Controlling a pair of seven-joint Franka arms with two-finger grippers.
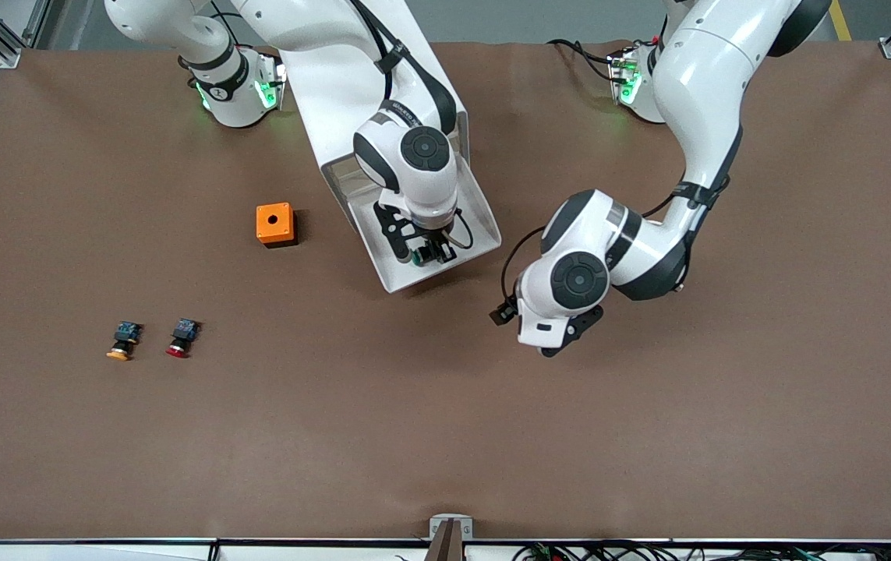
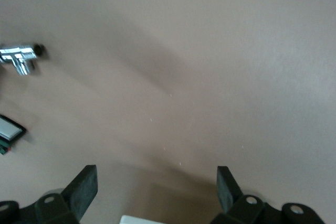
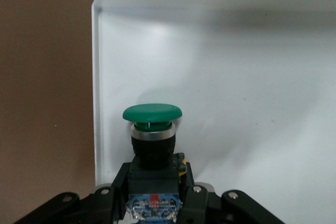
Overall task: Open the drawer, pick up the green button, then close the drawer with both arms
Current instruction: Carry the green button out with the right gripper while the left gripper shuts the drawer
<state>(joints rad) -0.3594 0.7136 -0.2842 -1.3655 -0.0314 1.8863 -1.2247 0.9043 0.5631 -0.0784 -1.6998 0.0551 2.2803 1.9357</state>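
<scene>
The white drawer (image 1: 482, 227) stands pulled open in the middle of the table. My right gripper (image 1: 429, 253) is over its front part, shut on the green-capped button (image 1: 418, 255). In the right wrist view the button (image 3: 152, 113) sits between the fingers (image 3: 195, 184) of the right gripper (image 3: 155, 182), its blue rear block toward the wrist and the drawer's white floor (image 3: 252, 93) beneath. My left gripper (image 1: 558, 343) hangs open and empty over bare table beside the drawer, toward the left arm's end. In the left wrist view the left gripper (image 2: 157, 182) has its fingers wide apart.
An orange box with a round hole (image 1: 274, 224) sits beside the drawer toward the right arm's end. A yellow-capped button (image 1: 122, 340) and a red-capped button (image 1: 181, 337) lie nearer the front camera. A chrome fitting (image 2: 18, 59) shows in the left wrist view.
</scene>
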